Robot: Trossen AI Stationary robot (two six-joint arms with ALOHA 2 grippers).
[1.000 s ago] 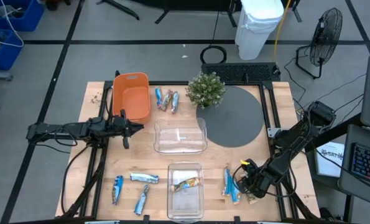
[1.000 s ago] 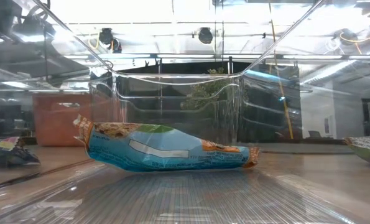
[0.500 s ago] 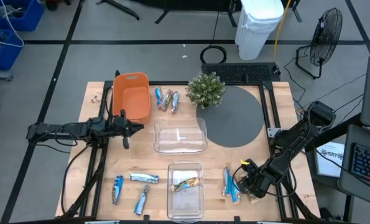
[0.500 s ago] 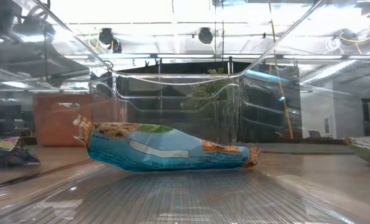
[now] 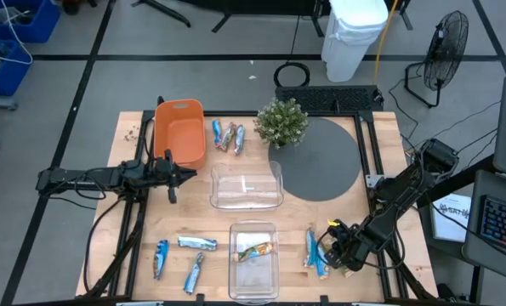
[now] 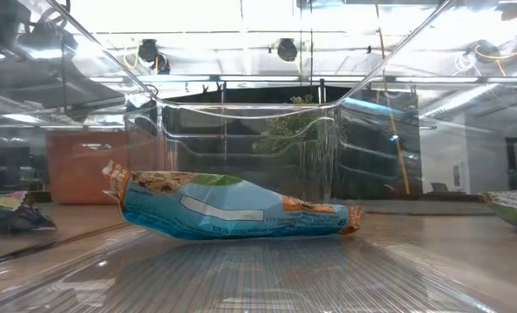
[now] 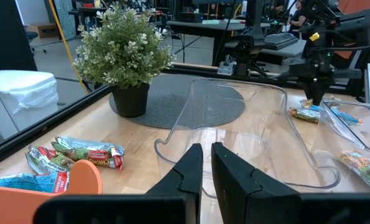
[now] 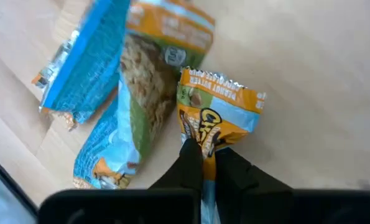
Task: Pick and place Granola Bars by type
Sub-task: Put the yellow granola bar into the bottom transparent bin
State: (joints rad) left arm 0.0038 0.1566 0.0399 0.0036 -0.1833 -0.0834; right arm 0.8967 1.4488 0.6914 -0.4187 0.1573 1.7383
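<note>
Several granola bars lie about the table: a blue, green and orange cluster at the near right (image 5: 314, 252), some at the far side (image 5: 227, 136), some at the near left (image 5: 184, 255). One lies flat inside the near clear bin (image 6: 232, 209). My right gripper (image 5: 329, 242) is low over the near-right cluster, shut on an orange-and-blue bar (image 8: 219, 109). My left gripper (image 7: 206, 165) is shut on nothing, between the orange bin (image 5: 179, 132) and the far clear bin (image 5: 247, 187). My right gripper pinches the orange-and-blue bar around its middle between its two fingers. The fingers come from above, pointing down. The bar lies on the table beside the other bars of the cluster (image 8: 119, 137).
A potted plant (image 5: 282, 121) stands on the rim of a round grey mat (image 5: 321, 157) at the far right. The near clear bin (image 5: 253, 272) sits at the table's front edge, just left of my right gripper.
My right gripper has shut on the bar at the near right while staying in place.
</note>
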